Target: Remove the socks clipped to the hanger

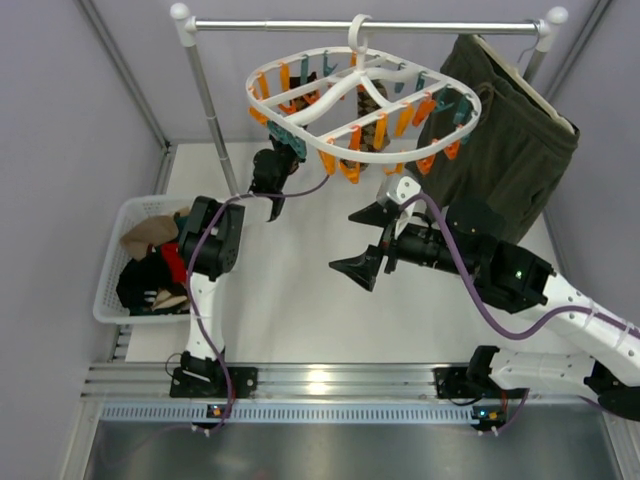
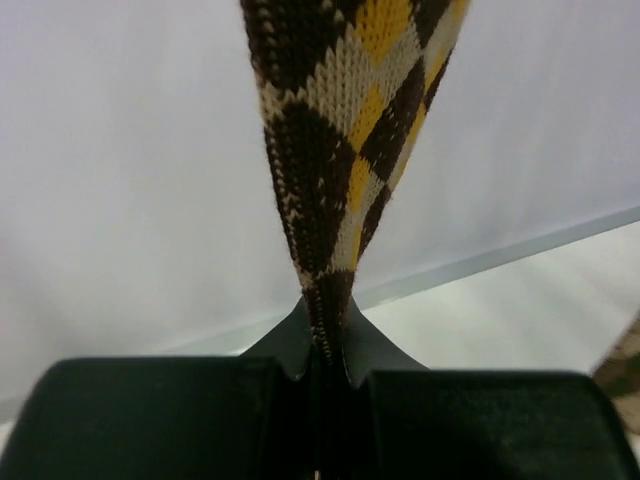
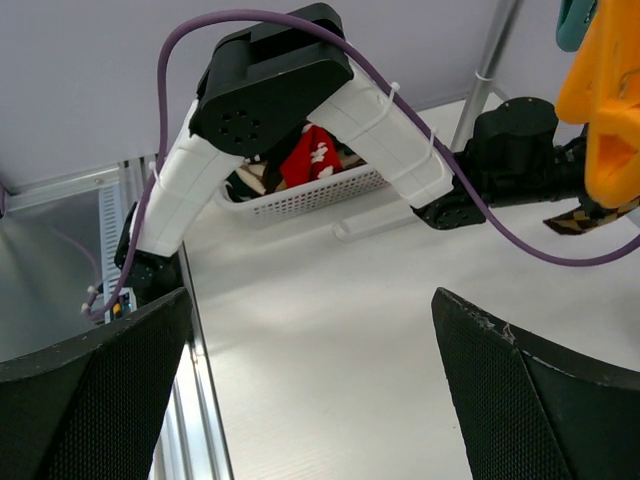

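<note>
Sock (image 2: pixel 330 150) in left pincer (image 2: pixel 325 350), hanger (image 1: pixel 362 68) above

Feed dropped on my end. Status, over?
Left gripper shut on argyle sock. Right gripper open, empty. Sock clipped to hanger. Nothing blocking.

White table (image 1: pixel 300 290), white mesh basket (image 1: pixel 112 292) at its left side, rail post (image 1: pixel 212 110) behind it

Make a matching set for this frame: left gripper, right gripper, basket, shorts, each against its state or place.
1 left gripper
2 right gripper
3 basket
4 shorts

A open, holding nothing
B hangs on the rail
C shut on the argyle sock
D holds socks

Pairs: 1-C, 2-A, 3-D, 4-B
</note>
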Available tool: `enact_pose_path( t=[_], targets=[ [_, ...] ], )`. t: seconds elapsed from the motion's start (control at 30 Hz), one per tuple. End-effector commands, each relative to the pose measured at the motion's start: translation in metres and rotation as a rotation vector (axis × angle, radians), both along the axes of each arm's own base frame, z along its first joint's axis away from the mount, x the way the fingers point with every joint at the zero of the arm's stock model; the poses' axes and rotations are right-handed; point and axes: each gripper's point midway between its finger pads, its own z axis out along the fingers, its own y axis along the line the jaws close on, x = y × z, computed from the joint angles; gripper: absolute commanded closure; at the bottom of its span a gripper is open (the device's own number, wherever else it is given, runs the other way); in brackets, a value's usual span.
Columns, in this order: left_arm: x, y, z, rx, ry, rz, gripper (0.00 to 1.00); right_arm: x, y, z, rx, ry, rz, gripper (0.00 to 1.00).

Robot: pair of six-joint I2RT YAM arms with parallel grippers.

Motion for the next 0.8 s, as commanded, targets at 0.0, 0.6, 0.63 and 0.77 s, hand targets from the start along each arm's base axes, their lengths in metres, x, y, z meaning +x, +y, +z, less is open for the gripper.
enact_pose_path(
  t=[0.0, 0.6, 0.63, 0.77],
  targets=[
    [-0.020, 0.014, 0.064, -0.112, -0.111, 0.108, 1.00, 0.002, -0.003, 0.016, 0.051, -0.037, -0.009, 0.01],
    [-0.135, 0.093, 0.083, -0.304, -0.033, 0.394, 1.00, -0.010, -0.025, 0.041, 0.172, -0.006, -0.036, 0.01],
    [-0.141, 0.097, 0.083, -0.332, -0.029, 0.406, 1.00, -0.009, -0.027, 0.044, 0.177, -0.006, -0.045, 0.00],
    [-0.173, 0.124, 0.084, -0.405, -0.028, 0.482, 1.00, -0.010, -0.036, 0.051, 0.188, -0.001, -0.073, 0.01]
  ],
)
